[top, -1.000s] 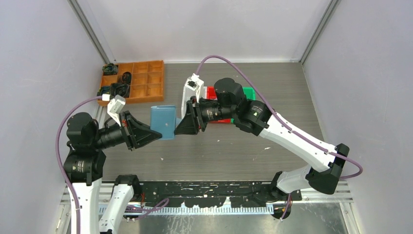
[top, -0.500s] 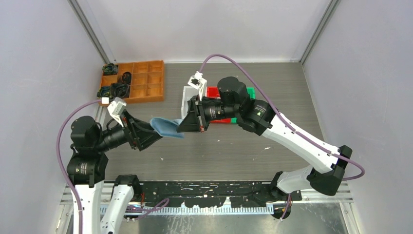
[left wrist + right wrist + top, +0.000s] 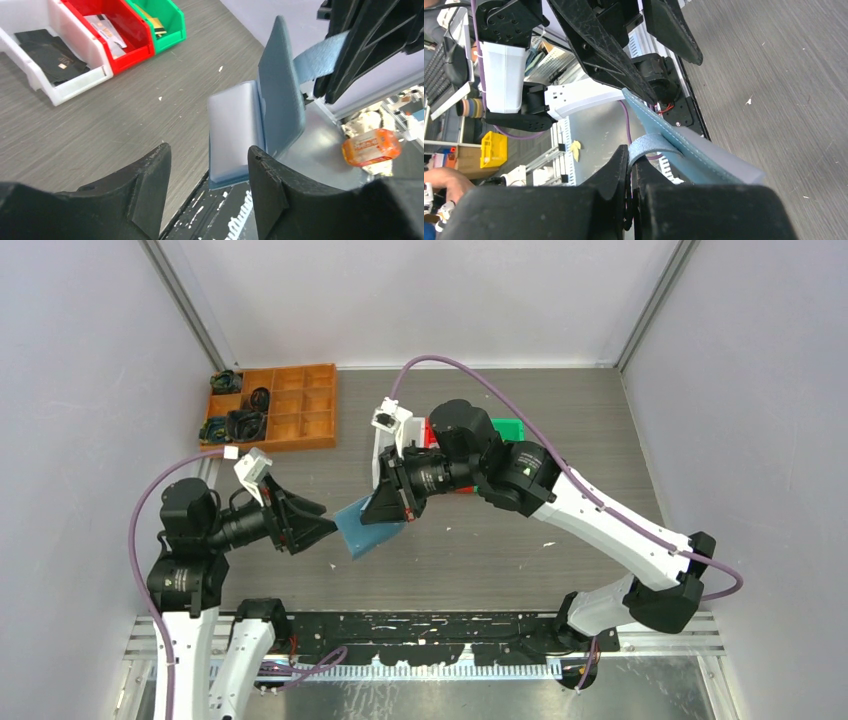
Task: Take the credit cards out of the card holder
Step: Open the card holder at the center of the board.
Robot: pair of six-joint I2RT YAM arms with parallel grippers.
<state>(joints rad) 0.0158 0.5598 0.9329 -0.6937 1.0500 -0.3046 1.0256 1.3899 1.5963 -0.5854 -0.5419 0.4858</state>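
Observation:
The teal-blue card holder [image 3: 362, 532] hangs tilted above the table between the two arms. My right gripper [image 3: 393, 508] is shut on its thin blue strap [image 3: 650, 144]; the jaws pinch the strap's end and the holder's body [image 3: 684, 150] dangles from it. A pale, round-cornered panel [image 3: 232, 127] lies against the holder's teal cover [image 3: 281, 97]; whether it is the credit cards or the lining I cannot tell. My left gripper [image 3: 315, 523] stands open just left of the holder, with its fingertips right at the holder's edge but not gripping it.
A white bin [image 3: 75, 85] with dark cards, a red bin [image 3: 131, 54] with pale cards and a green bin [image 3: 172, 30] stand in a row behind the right arm. An orange divided tray [image 3: 290, 405] sits at the far left. The table's near edge and metal rail [image 3: 430, 625] lie below the holder.
My left gripper opened and let go of the holder. My right gripper shut on the strap, and the holder swung down and toward the near edge.

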